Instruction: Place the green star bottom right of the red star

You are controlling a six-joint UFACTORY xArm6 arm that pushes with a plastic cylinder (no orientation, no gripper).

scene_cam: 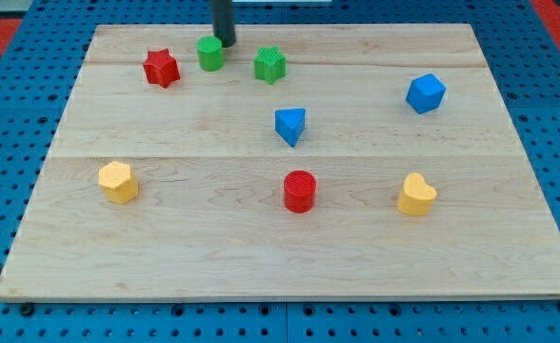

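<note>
The green star [270,65] lies near the view's top, left of centre. The red star [162,69] lies further to the view's left, at about the same height. A green cylinder [210,53] stands between the two stars. My tip [226,43] is at the view's top, just right of the green cylinder and up-left of the green star, apart from the star.
A blue triangular block [290,126] lies below-right of the green star. A blue cube [426,93] is at the right. A red cylinder [300,191], a yellow hexagonal block [118,182] and a yellow heart [416,195] lie lower on the wooden board [166,257].
</note>
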